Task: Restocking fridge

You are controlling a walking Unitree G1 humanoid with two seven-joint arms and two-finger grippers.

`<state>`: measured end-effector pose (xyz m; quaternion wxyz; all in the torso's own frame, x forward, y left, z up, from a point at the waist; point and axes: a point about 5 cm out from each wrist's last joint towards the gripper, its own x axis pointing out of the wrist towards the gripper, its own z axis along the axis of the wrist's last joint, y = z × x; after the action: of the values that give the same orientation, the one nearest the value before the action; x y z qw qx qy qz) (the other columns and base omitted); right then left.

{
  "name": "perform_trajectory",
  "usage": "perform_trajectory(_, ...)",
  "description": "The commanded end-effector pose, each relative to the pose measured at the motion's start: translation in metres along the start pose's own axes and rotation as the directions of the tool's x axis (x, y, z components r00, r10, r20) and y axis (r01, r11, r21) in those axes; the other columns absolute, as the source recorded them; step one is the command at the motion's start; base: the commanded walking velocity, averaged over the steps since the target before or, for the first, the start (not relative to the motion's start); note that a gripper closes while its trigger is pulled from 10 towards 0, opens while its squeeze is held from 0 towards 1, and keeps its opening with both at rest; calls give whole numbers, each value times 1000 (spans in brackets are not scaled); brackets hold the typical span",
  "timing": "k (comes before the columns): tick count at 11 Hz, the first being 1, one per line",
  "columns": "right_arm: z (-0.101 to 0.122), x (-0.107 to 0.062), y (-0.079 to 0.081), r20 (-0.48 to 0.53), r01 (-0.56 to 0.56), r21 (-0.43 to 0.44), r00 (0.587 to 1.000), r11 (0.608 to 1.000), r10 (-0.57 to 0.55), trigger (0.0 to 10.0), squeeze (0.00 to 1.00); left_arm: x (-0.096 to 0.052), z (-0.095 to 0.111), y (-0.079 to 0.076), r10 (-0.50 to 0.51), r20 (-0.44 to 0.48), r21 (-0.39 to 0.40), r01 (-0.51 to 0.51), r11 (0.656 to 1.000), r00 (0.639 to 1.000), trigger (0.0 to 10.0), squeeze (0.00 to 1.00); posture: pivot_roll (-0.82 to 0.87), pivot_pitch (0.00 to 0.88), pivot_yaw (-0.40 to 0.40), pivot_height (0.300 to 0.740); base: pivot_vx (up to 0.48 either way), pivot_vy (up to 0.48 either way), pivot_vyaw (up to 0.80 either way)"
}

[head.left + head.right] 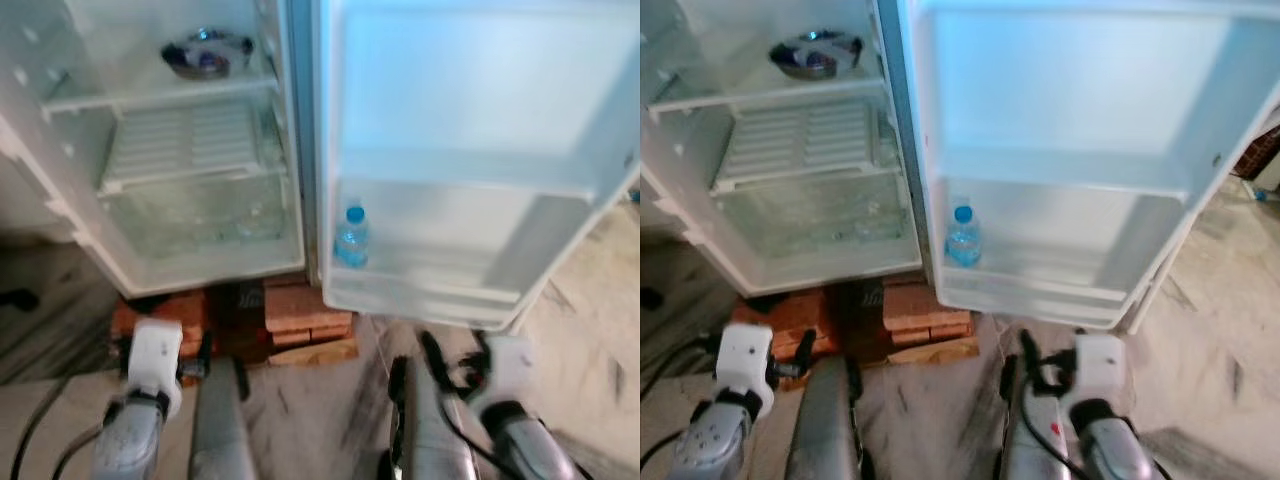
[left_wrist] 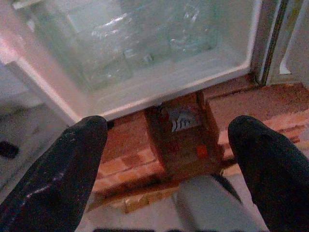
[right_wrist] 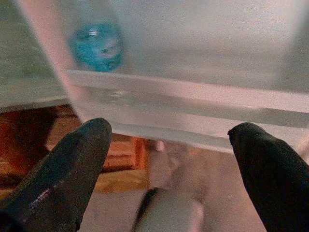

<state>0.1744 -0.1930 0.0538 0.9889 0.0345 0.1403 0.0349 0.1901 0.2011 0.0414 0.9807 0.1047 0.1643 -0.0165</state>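
Observation:
The fridge point(image 1: 190, 265) stands open in front of me, its door point(image 1: 470, 90) swung out to the right. A small blue-capped water bottle point(image 1: 351, 238) stands at the left end of the door's lowest shelf point(image 1: 430, 290); it also shows as a blurred bottle point(image 3: 98, 46) in the right wrist view. A dark bowl point(image 1: 207, 52) sits on an upper shelf inside. My left gripper point(image 2: 169, 125) is open and empty, held low before the bricks under the fridge. My right gripper point(image 3: 171, 126) is open and empty, just below the door shelf.
The fridge rests on red bricks point(image 1: 295, 310) with a wooden piece point(image 1: 315, 352) in front. A clear crisper drawer point(image 1: 200, 215) fills the fridge's bottom, a white wire rack point(image 1: 185, 140) above it. Marble floor point(image 1: 590, 330) lies to the right.

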Motion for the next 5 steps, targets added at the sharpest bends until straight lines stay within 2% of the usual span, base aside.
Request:
perform_trajectory(1,7,4,0,28,6,-14,1000,1000,-5,10000,0,4,9,0,-7,34,16,6,1000,999,10000,0,63,0,23,589,0,0,0)
perform_trajectory(3,10,8,1,24,21,-56,1000,998,-20,10000,0,12,17,-5,-27,45,-10,27,1000,999,10000,0,58,0,19,629,0,0,0)
perform_trajectory(4,-2,4,-7,-76,82,-55,993,995,-87,10000,0,11,12,-6,-43,-8,-16,43,999,999,10000,0,56,0,12,654,0,0,0)
perform_trajectory(5,-6,1,-10,-103,103,-35,989,994,-106,10000,0,10,8,-7,-48,-27,-25,47,999,998,10000,0,55,0,10,669,0,0,0)
